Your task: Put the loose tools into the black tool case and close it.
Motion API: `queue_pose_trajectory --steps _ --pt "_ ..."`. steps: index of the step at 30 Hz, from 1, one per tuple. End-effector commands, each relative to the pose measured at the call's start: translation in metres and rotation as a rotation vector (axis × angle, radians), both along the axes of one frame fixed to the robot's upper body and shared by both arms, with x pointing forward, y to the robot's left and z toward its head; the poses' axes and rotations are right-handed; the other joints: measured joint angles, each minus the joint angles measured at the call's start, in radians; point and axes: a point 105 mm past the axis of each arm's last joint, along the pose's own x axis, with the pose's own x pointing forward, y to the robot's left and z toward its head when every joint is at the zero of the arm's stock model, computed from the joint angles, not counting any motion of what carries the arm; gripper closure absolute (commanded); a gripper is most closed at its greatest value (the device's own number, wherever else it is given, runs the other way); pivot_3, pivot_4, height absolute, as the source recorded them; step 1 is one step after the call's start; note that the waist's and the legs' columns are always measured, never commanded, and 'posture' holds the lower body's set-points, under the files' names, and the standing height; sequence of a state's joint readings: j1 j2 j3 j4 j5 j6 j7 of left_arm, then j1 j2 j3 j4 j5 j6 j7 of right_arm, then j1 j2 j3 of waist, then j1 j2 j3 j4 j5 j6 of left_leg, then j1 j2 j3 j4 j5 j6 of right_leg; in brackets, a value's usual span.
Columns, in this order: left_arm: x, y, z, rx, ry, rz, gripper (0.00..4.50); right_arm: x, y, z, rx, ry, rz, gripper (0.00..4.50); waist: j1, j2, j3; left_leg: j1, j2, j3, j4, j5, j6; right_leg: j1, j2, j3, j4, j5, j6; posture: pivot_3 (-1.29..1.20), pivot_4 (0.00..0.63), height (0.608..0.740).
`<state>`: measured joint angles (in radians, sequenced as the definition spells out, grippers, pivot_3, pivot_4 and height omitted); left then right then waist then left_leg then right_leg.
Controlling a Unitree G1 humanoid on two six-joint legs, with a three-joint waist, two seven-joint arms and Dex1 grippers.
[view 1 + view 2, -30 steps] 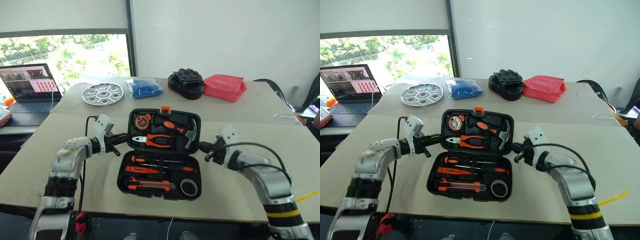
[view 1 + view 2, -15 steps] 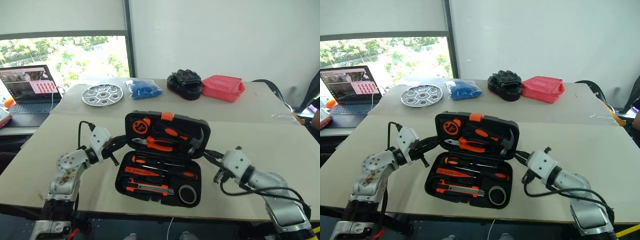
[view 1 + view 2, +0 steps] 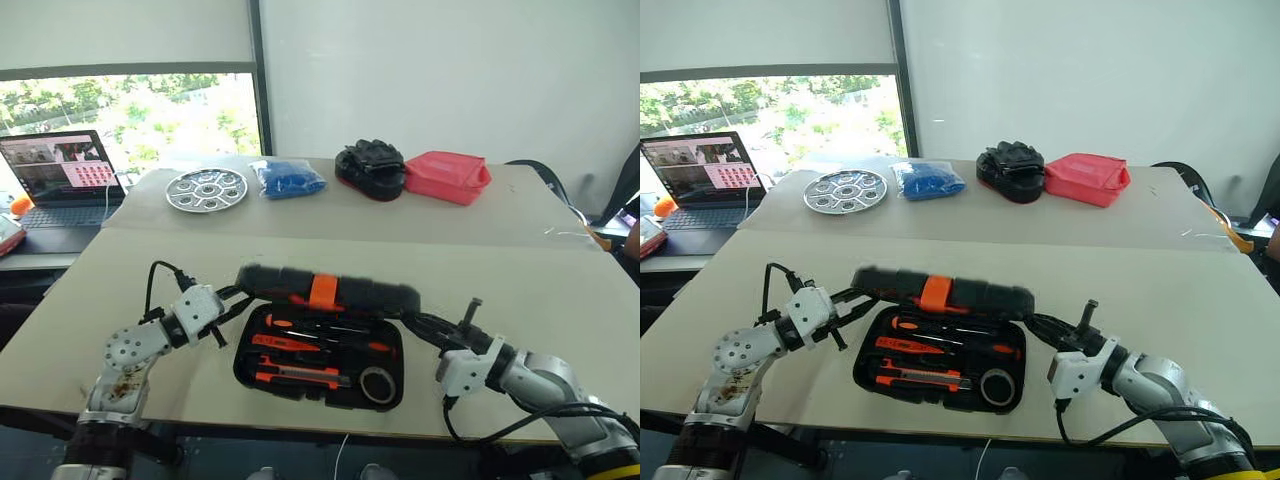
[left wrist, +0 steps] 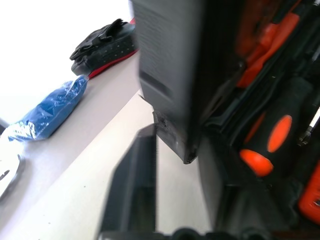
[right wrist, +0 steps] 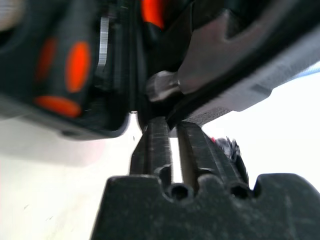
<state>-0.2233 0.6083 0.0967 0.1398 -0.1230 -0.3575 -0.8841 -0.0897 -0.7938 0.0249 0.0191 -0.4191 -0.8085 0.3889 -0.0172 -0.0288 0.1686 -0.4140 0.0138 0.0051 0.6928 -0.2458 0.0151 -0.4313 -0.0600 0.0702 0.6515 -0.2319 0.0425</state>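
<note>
The black tool case [image 3: 250,362] lies open near the table's front edge. Its lid [image 3: 365,291], with the orange latch [image 3: 323,290], stands blurred and roughly upright at the base's back edge. In the base lie the loose tools: screwdrivers [image 3: 300,342], a utility knife [image 3: 285,375] and a round roll of tape. My left gripper [image 3: 235,300] is at the lid's left end, open, and the lid's edge [image 4: 170,100] stands between its fingers [image 4: 132,185]. My right gripper [image 3: 425,322] is at the lid's right end, its fingers [image 5: 155,145] a narrow gap apart, with the lid's edge held between the tips.
At the back of the table stand a round silver tray [image 3: 205,188], a blue bag [image 3: 288,177], a lumpy black bundle [image 3: 371,166] and a pinkish-red container [image 3: 447,174]. A laptop [image 3: 60,170] sits on a lower desk at the far left.
The lid has swung up from lying open behind the base to roughly upright. Both arms have drawn back and sunk with rolled wrists. The left fingers have spread apart.
</note>
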Motion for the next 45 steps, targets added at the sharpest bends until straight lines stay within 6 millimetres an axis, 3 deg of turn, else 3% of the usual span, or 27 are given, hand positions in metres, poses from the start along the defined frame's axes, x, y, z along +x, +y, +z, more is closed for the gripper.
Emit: queue_pose_trajectory --steps 1,5,8,13,17,18,21,27,28,31,38,45 --pt "-0.015 0.011 0.013 0.020 -0.038 -0.016 1.69 -0.020 -0.001 0.010 -0.027 -0.014 0.084 2.43 -0.002 0.000 0.000 0.004 0.000 0.000 -0.001 0.000 0.000 0.004 0.000 0.000 -0.002 0.000 0.000 0.00 0.150 0.740" --pt "-0.035 0.035 0.011 0.089 0.018 -0.021 0.16 -0.044 -0.012 -0.002 -0.104 0.114 0.129 1.00 -0.001 0.000 0.000 0.010 0.002 0.001 -0.003 0.000 0.001 0.011 0.000 -0.001 -0.004 -0.001 -0.001 0.00 0.150 0.740" --pt "-0.056 0.059 0.003 0.184 0.124 -0.033 0.00 -0.058 -0.025 -0.010 -0.144 0.224 0.125 0.03 0.000 0.000 0.000 0.012 0.003 0.002 -0.003 0.000 0.001 0.012 0.000 -0.001 -0.005 -0.001 -0.001 0.00 0.150 0.740" --pt "-0.076 0.107 -0.012 0.288 0.401 0.036 0.00 -0.075 -0.031 -0.016 -0.101 0.413 0.090 0.03 -0.001 -0.001 -0.001 0.016 0.004 0.009 -0.007 0.000 0.001 0.015 0.000 0.000 -0.005 -0.003 -0.003 0.00 0.150 0.740" --pt "-0.061 0.110 -0.008 0.253 0.468 0.050 0.00 -0.078 -0.020 -0.007 0.046 0.566 0.042 0.03 0.005 -0.002 -0.001 0.020 0.005 0.010 -0.007 0.000 0.001 0.018 0.001 -0.001 -0.004 -0.006 -0.002 0.00 0.150 0.740" --pt "-0.052 0.103 0.000 0.225 0.481 0.029 0.00 -0.082 -0.014 -0.003 0.073 0.607 0.056 0.28 0.007 -0.002 -0.001 0.023 0.005 0.010 -0.007 0.000 0.001 0.021 0.001 -0.001 -0.005 -0.006 -0.002 0.00 0.150 0.740" --pt "-0.029 0.084 0.024 0.166 0.506 -0.043 0.61 -0.092 0.002 0.007 0.114 0.706 0.095 1.01 0.020 -0.005 -0.001 0.025 0.004 0.009 -0.007 0.000 0.001 0.026 0.001 -0.002 -0.005 -0.011 0.005 0.00 0.150 0.740" --pt "0.027 0.043 0.058 0.183 0.430 -0.150 2.89 -0.104 0.030 0.017 0.125 0.792 0.146 3.23 0.023 -0.008 -0.002 0.024 0.001 0.009 -0.007 -0.001 0.001 0.026 0.002 -0.002 -0.006 -0.008 0.000 0.00 0.150 0.740" --pt "0.034 0.036 0.060 0.201 0.422 -0.173 3.11 -0.103 0.032 0.017 0.129 0.800 0.143 3.43 0.024 -0.008 -0.002 0.024 0.001 0.008 -0.006 -0.001 0.001 0.026 0.002 -0.003 -0.006 -0.007 0.000 0.00 0.150 0.740" --pt "0.052 0.010 0.060 0.249 0.403 -0.243 4.40 -0.102 0.039 0.013 0.135 0.836 0.140 4.49 0.020 -0.009 -0.002 0.023 0.001 0.008 -0.006 -0.001 0.002 0.026 0.002 -0.002 -0.008 -0.007 0.000 0.00 0.150 0.740" --pt "0.074 -0.041 0.040 0.387 0.381 -0.356 4.47 -0.097 0.049 -0.003 0.108 0.891 0.118 4.50 0.014 -0.010 -0.001 0.019 0.000 0.007 -0.006 -0.002 0.003 0.023 0.002 -0.002 -0.010 -0.007 0.000 0.00 0.150 0.740" --pt "0.069 -0.062 0.027 0.451 0.387 -0.460 4.47 -0.085 0.057 -0.017 0.102 0.930 0.098 4.50 0.004 -0.010 -0.001 0.007 0.000 0.006 -0.002 -0.002 0.003 0.011 0.002 -0.003 -0.005 -0.007 0.001 0.00 0.150 0.740"
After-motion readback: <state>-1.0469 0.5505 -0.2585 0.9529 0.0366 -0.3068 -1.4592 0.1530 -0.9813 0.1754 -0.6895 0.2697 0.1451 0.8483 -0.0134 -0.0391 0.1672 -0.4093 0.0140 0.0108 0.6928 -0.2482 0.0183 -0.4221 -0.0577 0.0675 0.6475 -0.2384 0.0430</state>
